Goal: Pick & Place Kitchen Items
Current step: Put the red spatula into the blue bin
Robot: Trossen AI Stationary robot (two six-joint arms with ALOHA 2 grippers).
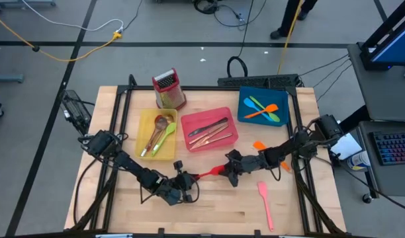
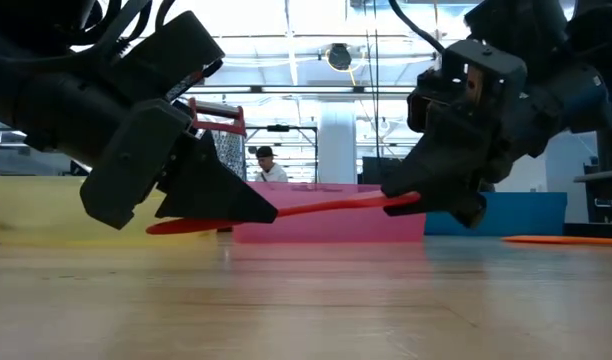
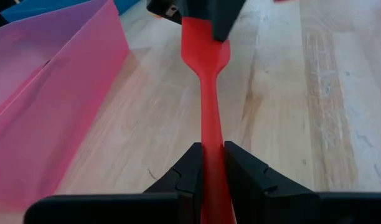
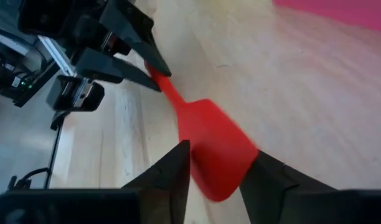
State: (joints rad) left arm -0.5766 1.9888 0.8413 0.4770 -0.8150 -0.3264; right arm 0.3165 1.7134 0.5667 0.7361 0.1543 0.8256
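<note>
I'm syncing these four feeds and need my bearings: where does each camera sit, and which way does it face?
High: above the table, looking straight down; both arms show.
Low: table height, looking level into the room; both grippers show.
Left wrist: along the left gripper, shut on the red spatula.
Right wrist: past the right gripper, straddling the spatula's blade.
Shared: every view shows the spatula spanning both grippers.

Red spatula (image 1: 209, 173) off the table, level, handle left, blade right, near the pink tray. Pink spatula (image 1: 265, 203) flat, near right. Orange one (image 1: 259, 145) right of centre (partly hidden). Others in trays.
</note>
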